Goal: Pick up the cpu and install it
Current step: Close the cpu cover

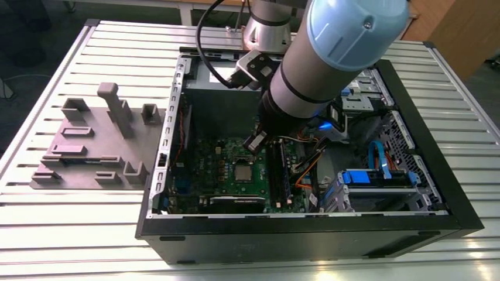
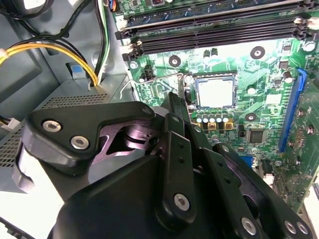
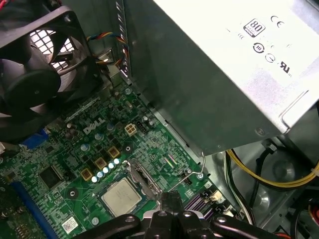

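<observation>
Your cpu (image 1: 245, 171) sits flat in the socket on the green motherboard (image 1: 207, 161), inside the open computer case (image 1: 437, 193) that lies on the slatted bench (image 1: 70, 234). In both wrist views its silver top faces up, framed by the socket (image 2: 216, 92) (image 3: 121, 196). Take the cpu as your landmark: the claw (image 1: 258, 142) hangs just above and beside it, close but apart from it. In the second wrist view the black fingers (image 2: 178, 107) lie close together with nothing between them, their tips near the thin wire socket lever (image 2: 154, 77). The grey power supply box (image 3: 224, 74) stands beyond the claw from the cpu. The black case fan (image 3: 35, 74) is at the board's edge, well apart from the cpu. The memory slots (image 2: 214, 27) run alongside the cpu. A grey moulded fixture (image 1: 93, 140) lies on the bench outside the case.
</observation>
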